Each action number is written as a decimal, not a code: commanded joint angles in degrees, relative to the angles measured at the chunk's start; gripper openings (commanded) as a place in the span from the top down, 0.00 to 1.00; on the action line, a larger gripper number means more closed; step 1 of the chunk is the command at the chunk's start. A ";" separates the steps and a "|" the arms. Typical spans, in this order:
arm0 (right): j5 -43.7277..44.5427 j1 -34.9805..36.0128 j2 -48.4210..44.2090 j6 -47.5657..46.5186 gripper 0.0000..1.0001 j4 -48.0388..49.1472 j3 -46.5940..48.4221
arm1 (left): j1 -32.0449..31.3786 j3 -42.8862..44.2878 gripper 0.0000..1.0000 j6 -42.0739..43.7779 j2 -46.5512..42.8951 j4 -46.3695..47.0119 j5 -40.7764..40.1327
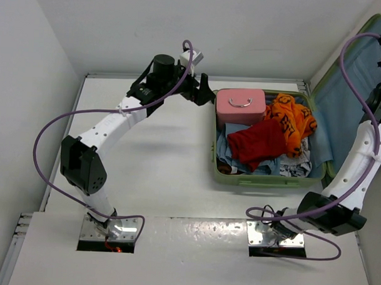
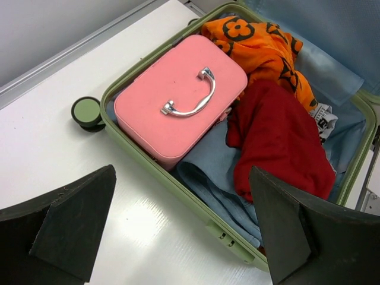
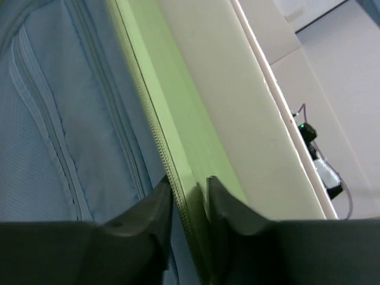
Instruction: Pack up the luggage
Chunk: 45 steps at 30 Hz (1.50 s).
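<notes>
- Luggage (image 1: pixel 264 178): lies open on the right half of the table, base flat, lid (image 1: pixel 352 73) raised along its right side. The ribbed shell looks stiff and smooth. The filled base is probably heavy, so the lid's edge is the sensible hold.
- Lid: a hinged panel lined with soft blue-grey fabric, likely light. Its thin green edge suits a pinch, though smooth plastic may slip.
- Right gripper (image 3: pixel 190 187): fingers pressed on either side of that green edge, pinching it.
- Left gripper (image 2: pixel 181 178): jaws spread wide, holding nothing, above the base's far-left corner.
- Contents: rigid pink case (image 2: pixel 178 98), red garment (image 2: pixel 279 136) and orange garment (image 2: pixel 261 47). The soft cloth may catch under the rim.
</notes>
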 commanded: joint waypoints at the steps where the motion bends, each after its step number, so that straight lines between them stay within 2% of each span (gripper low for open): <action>1: -3.68 0.58 -0.09 0.25 0.78 0.00 2.78 | 0.05 1.19 0.01 0.78 0.05 1.21 -0.32; 3: -3.60 5.22 -1.58 0.52 1.00 1.04 1.30 | 0.05 1.19 0.01 0.78 0.05 1.21 -0.32; 7: -2.46 18.23 -5.62 -1.50 1.00 -0.34 -2.75 | 0.05 0.58 0.01 0.78 0.05 0.68 -0.85; 9: -1.76 28.40 -5.54 0.15 0.99 -2.90 -1.62 | 0.58 -0.04 0.01 0.78 -0.48 0.68 -1.99; 10: -2.62 31.06 -4.50 1.91 0.73 -7.78 0.91 | 0.58 -0.04 0.01 0.26 -0.48 0.68 -2.86; 11: -3.68 39.44 -3.97 3.14 0.55 -13.40 3.90 | 1.19 -0.04 0.01 0.25 -1.18 0.07 -3.57; 12: -7.60 41.79 -3.61 6.90 0.40 -16.06 5.41 | 2.07 -0.56 0.01 -1.22 -1.18 0.06 -4.27; 13: -13.73 44.25 -2.57 8.41 0.19 -22.53 8.20 | 2.77 -0.57 0.01 -2.02 -1.71 0.06 -5.58; 14: -16.66 48.45 -2.47 10.43 0.13 -26.34 10.15 | 3.56 -1.09 0.01 -2.73 -2.32 -0.46 -6.20; 15: -25.22 51.97 -2.38 17.06 0.07 -27.85 11.30 | 4.27 -1.88 0.01 -4.47 -2.33 -0.46 -7.08; 16: -33.57 53.22 -2.81 19.83 0.01 -27.78 11.22 | 6.01 -1.88 0.01 -5.45 -3.28 -0.46 -8.48; 17: -40.62 55.15 -2.82 22.81 0.01 -23.34 10.61 | 6.99 -2.93 0.01 -6.24 -3.82 -0.46 -9.02; 19: -46.98 56.57 -3.35 36.58 0.01 -19.19 9.56 | 9.35 -4.52 0.01 -7.65 -5.84 -0.46 -11.55; 21: -47.10 55.96 -3.87 43.56 0.01 -14.78 8.94 | 10.77 -6.96 0.01 -7.66 -8.55 -0.46 -13.06; 23: -42.64 51.50 -6.49 44.47 0.03 -12.07 5.80 | 11.83 -9.69 0.01 -7.66 -10.58 -0.46 -15.78; 24: -33.66 48.08 -9.03 42.55 0.06 -10.57 3.86 | 12.53 -12.58 0.01 -7.66 -12.16 -0.46 -16.49; 25: -30.00 47.09 -9.06 38.96 0.10 -7.86 -0.43 | 12.53 -14.17 0.01 -8.35 -12.87 -0.46 -16.49; 26: -25.96 46.47 -12.80 37.45 0.16 -4.78 -5.08 | 13.06 -15.76 0.01 -8.36 -13.48 -0.46 -16.49; 28: -9.40 43.15 -14.85 29.93 0.28 -2.05 -9.84 | 13.06 -19.71 0.01 -9.23 -14.71 -0.46 -15.80; 29: -5.66 41.91 -15.90 28.22 0.32 -0.11 -11.70 | 13.06 -20.68 0.01 -9.24 -14.72 -0.46 -14.75; 31: 3.40 32.27 -17.05 21.30 0.35 5.86 -18.38 | 13.06 -23.23 0.01 -9.76 -15.25 -0.46 -13.60; 32: 4.30 27.18 -17.93 19.96 0.37 8.67 -23.62 | 13.06 -23.94 0.01 -9.76 -15.25 -0.46 -13.59; 34: 5.36 20.47 -17.50 16.18 0.38 10.98 -25.77 | 12.53 -24.73 0.01 -9.76 -15.25 -0.99 -12.90; 37: 5.98 10.12 -15.57 15.55 0.41 12.56 -28.94 | 11.92 -24.74 0.01 -9.76 -14.54 -0.99 -12.89; 42: 2.13 -0.18 -9.16 15.55 0.40 9.85 -30.44 | 11.39 -24.03 0.01 -9.76 -13.32 -0.99 -12.89; 45: -5.40 -4.57 -6.43 16.42 0.37 7.12 -31.14 | 11.39 -22.90 0.01 -9.76 -12.79 -0.99 -12.89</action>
